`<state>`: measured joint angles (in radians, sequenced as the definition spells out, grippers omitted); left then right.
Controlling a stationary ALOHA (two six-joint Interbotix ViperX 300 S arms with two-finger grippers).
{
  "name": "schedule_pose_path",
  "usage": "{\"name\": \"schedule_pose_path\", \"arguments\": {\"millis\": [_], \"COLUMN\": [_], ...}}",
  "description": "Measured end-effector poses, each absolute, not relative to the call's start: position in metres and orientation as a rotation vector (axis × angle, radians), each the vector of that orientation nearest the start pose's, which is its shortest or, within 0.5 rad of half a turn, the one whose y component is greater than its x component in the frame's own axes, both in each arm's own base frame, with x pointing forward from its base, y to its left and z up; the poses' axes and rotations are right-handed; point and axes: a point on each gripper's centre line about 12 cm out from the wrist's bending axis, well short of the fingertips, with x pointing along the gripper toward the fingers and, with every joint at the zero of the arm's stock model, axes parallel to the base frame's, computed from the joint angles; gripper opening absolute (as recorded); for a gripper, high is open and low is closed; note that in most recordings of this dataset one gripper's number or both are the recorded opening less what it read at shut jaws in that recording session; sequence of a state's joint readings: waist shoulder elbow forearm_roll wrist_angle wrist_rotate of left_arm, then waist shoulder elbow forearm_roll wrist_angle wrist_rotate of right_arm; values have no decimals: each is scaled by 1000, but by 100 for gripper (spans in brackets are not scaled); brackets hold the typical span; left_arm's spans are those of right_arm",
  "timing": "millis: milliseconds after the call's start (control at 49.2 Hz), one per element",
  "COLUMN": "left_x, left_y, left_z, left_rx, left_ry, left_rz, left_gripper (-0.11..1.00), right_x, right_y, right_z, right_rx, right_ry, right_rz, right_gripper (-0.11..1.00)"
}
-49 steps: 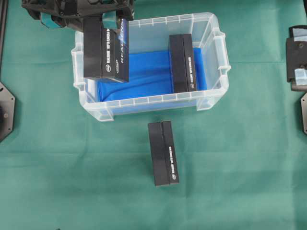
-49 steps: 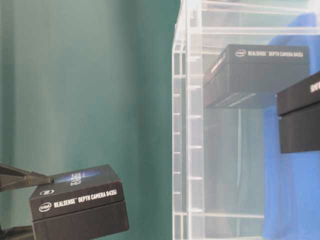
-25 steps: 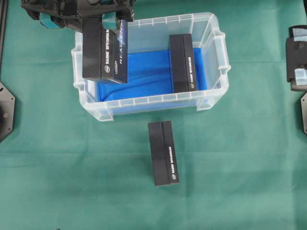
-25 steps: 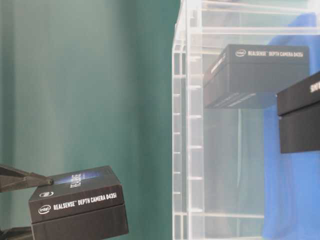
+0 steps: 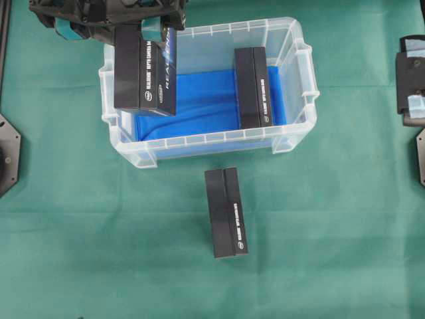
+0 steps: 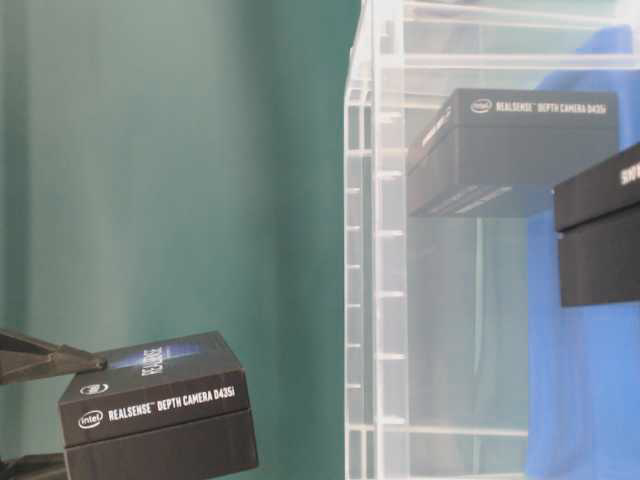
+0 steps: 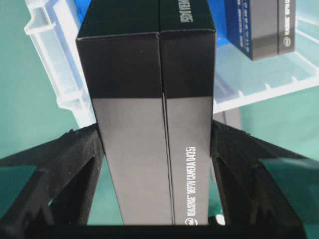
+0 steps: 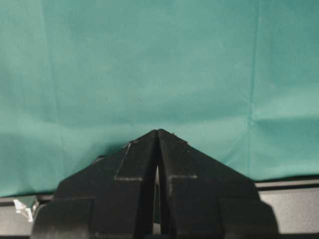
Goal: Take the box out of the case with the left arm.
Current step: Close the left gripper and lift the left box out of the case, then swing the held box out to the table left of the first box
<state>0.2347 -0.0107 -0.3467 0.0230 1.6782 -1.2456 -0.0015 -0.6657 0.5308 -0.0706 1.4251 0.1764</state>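
1. Presently, the left gripper [image 5: 109, 28] clamps one black box [image 5: 145, 70], lifted over the case's [image 5: 290, 136] far-left corner.
2. A second box [image 5: 252, 87] lies inside at the case's right end.
3. A third box [image 5: 226, 212] rests on the green cloth [image 5: 345, 226] before the case.
4. The right gripper [image 8: 157, 135] has its fingers closed together, holding nothing.

Black box [image 5: 145, 73] lifted over clear case [image 5: 292, 143] left rim
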Motion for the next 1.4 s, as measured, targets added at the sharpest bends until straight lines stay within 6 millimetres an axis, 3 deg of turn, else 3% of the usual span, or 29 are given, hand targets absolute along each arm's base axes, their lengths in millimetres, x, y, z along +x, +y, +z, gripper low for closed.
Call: {"name": "schedule_pose_path", "arguments": {"millis": [1240, 1402], "left_x": [356, 358], "left_y": [88, 80], "left_z": [418, 418], "left_rx": [-1188, -1195], "left_ry": [1009, 1010], "left_rz": [1021, 1019], "left_gripper": [60, 60], "right_x": [192, 192], "right_y": [-8, -9], "right_z": [327, 327], "right_rx": [100, 98], "right_ry": [1280, 1280], "right_rz": [-167, -168], "right_gripper": [0, 0]}}
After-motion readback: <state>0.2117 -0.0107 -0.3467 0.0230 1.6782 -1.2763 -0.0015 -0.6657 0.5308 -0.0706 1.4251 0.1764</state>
